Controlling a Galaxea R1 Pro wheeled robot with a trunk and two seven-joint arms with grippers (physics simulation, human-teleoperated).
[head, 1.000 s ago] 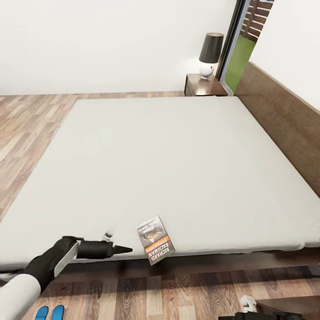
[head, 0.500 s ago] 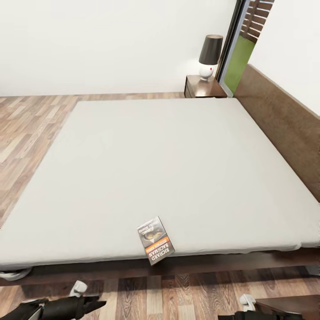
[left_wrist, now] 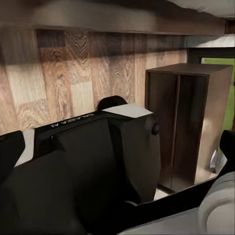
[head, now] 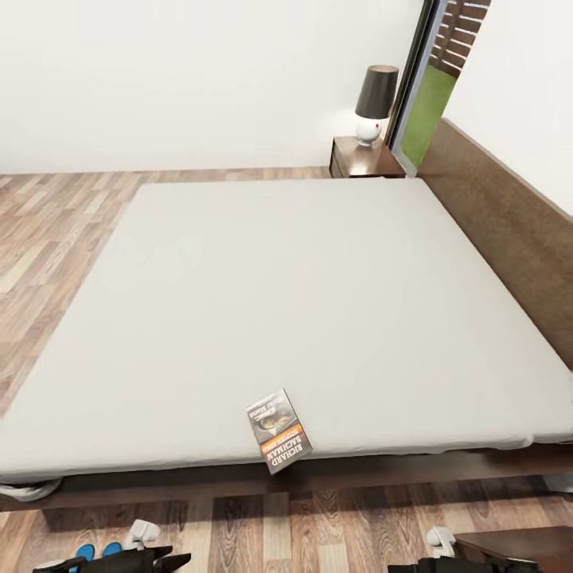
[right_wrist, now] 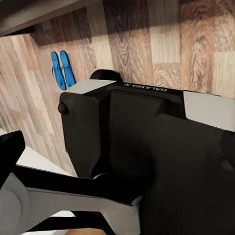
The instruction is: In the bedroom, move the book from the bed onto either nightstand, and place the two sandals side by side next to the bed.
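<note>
In the head view, the book lies flat at the lower middle of the frame, on the near edge of the bed; the nightstand with a lamp stands upper right, and the left gripper sits at the bottom edge, its opening impossible to tell. In the left wrist view, a dark cabinet stands right of centre. In the right wrist view, the 2 sandals lie side by side at upper left on the floor.

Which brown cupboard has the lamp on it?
The small nightstand in the far corner beside the headboard carries the lamp. The taller cabinet has none visible.
</note>
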